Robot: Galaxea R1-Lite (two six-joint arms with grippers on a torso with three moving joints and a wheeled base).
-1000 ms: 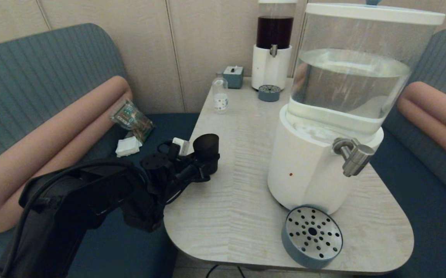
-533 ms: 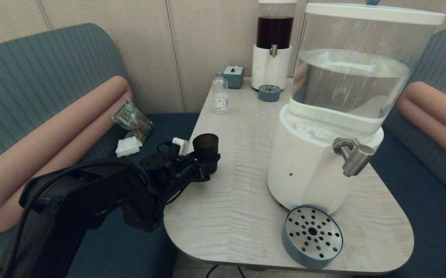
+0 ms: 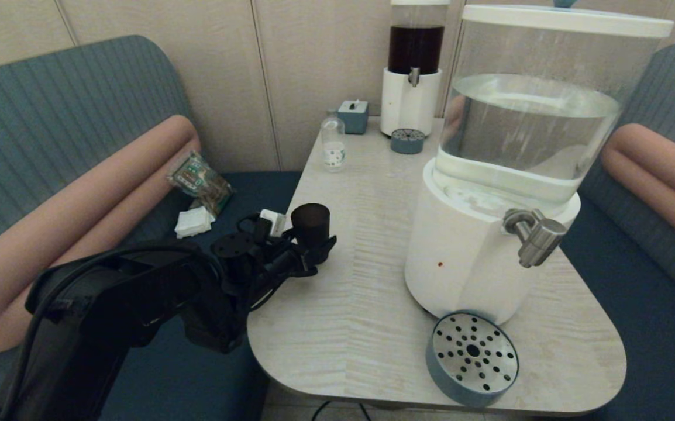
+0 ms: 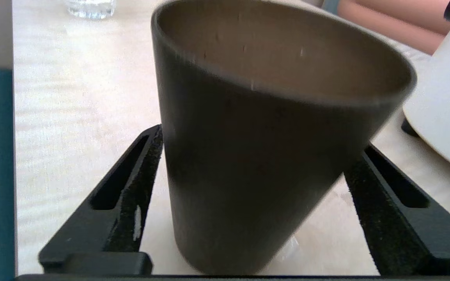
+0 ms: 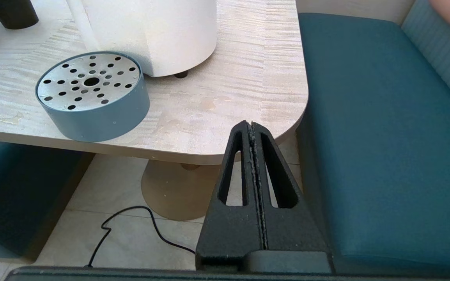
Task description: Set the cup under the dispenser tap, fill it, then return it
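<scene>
The left gripper [image 3: 313, 248] sits at the near-left edge of the pale wood-grain table [image 3: 361, 280], its black fingers [image 4: 131, 191] spread to either side of the cup [image 3: 310, 224]. From the left wrist view the dark tumbler [image 4: 256, 156] stands between the two pads with a sliver of table showing on one side, so the jaws look apart rather than pressing it, though I cannot tell whether the other pad touches the wall. The cup's base rests on the tabletop and its open mouth faces up. Well to the right stands the big white-based dispenser [image 3: 472, 257] with its clear tank [image 3: 530, 117] about half full of water; the dispenser tap [image 3: 533, 234], brushed steel, juts out over the near-right part of the table, and the round perforated drip tray [image 3: 472, 359] lies just below and in front of it with nothing on it. At the far end are a small clear bottle [image 3: 333, 143], a smaller dispenser of dark liquid [image 3: 413, 70] and a little blue-grey box [image 3: 353, 116]. The right gripper [image 5: 253, 128] hangs off the table's near-right corner above the floor, beside the teal bench [image 5: 381, 136], its fingers pressed together on nothing.
</scene>
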